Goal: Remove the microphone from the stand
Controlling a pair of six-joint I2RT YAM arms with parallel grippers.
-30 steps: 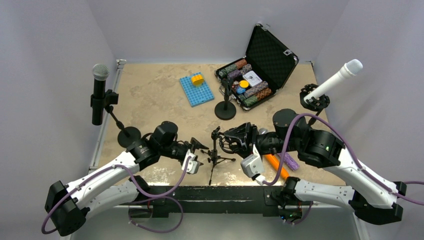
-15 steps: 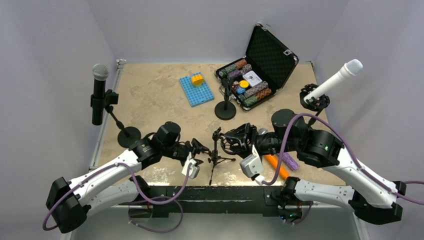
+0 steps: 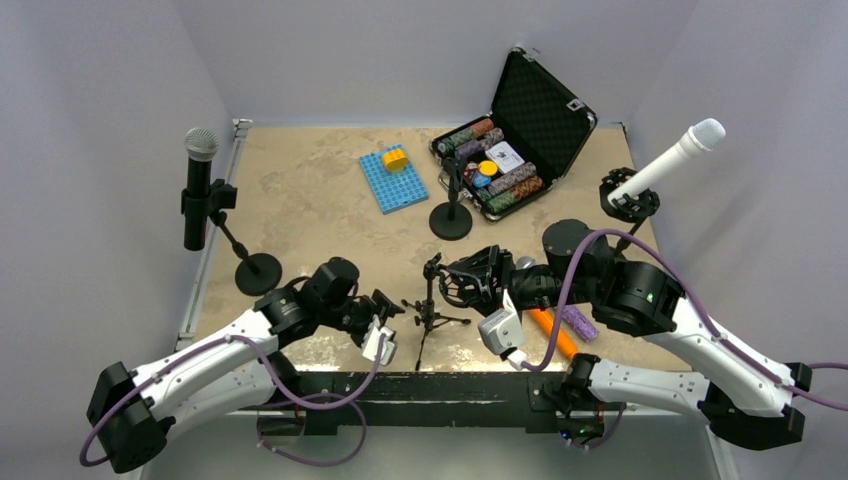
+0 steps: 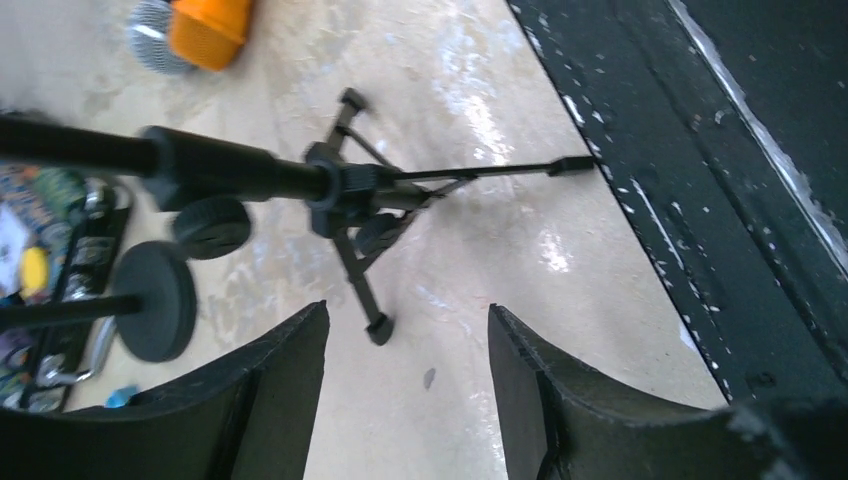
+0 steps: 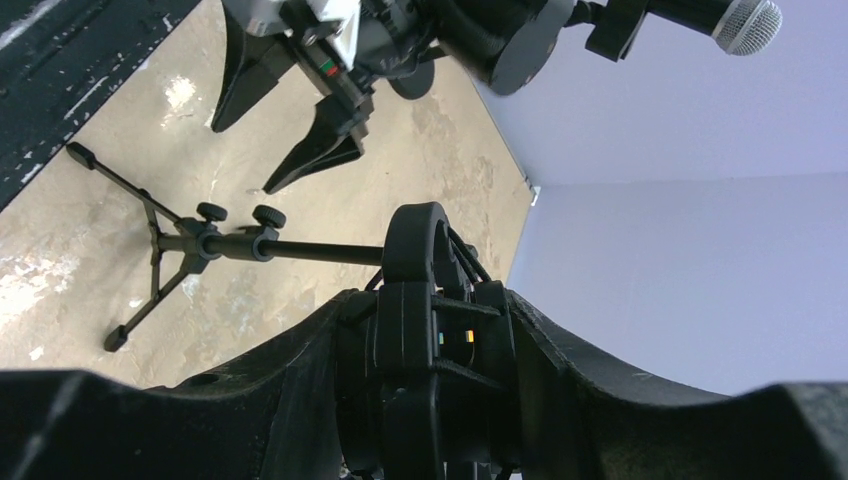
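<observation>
A small black tripod stand (image 3: 431,305) stands at the near middle of the table; it also shows in the left wrist view (image 4: 340,185) and the right wrist view (image 5: 170,250). Its black shock mount (image 5: 430,290) is clamped between my right gripper's (image 3: 470,282) jaws; no microphone shows in the mount. An orange object lies on the table right of the tripod, under my right arm, and at the top left of the left wrist view (image 4: 205,25). My left gripper (image 3: 385,303) is open and empty, just left of the tripod's legs (image 4: 408,315).
A black microphone (image 3: 198,185) sits in a stand at the left edge. A white microphone (image 3: 670,160) sits in a stand at the right. An empty round-base stand (image 3: 451,218), a blue plate (image 3: 393,178) and an open chip case (image 3: 510,150) are further back. A purple object (image 3: 580,322) lies beside the orange object.
My left gripper has drawn back to the left and nearer the table's front edge, away from the tripod. The right gripper stays on the shock mount.
</observation>
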